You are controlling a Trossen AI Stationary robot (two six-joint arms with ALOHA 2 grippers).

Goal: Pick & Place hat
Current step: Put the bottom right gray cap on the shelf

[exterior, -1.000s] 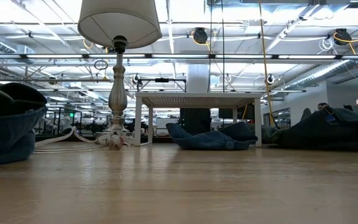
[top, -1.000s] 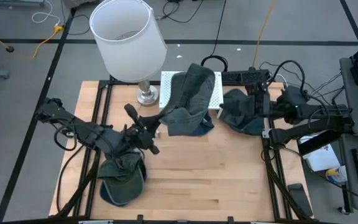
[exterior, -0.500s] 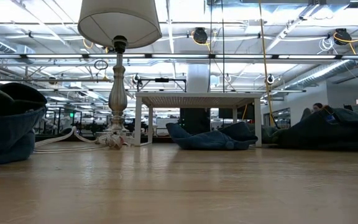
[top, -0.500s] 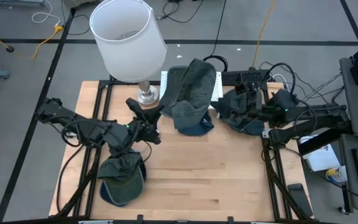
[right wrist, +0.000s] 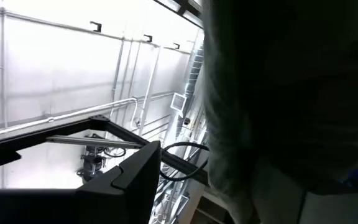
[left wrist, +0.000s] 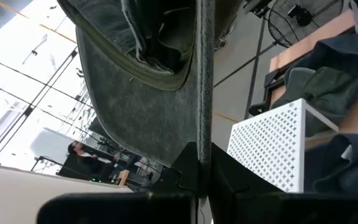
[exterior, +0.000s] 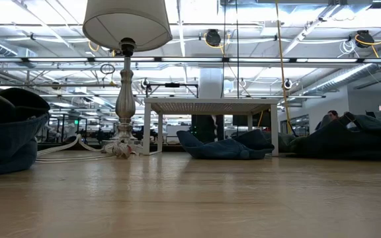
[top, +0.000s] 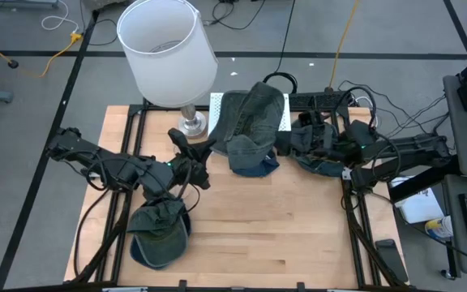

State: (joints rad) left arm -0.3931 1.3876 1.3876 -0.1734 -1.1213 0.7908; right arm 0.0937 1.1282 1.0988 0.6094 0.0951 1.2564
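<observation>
Wooden table [top: 250,219] under us carries a white-shaded lamp [top: 167,50] and a white perforated stand [top: 282,122]. We see our left gripper [top: 209,148] clamped shut on a grey-green hat [top: 250,113], lifted over the stand beside the lamp base. Our right gripper [top: 302,138] stands part open at a dark hat [top: 323,158] on the table's right edge; we cannot tell whether it grips. Another hat [top: 159,231] lies front left.

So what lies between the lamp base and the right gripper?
In the high view, the hat held by the left gripper hangs over the white rack, between lamp base and right gripper.
</observation>
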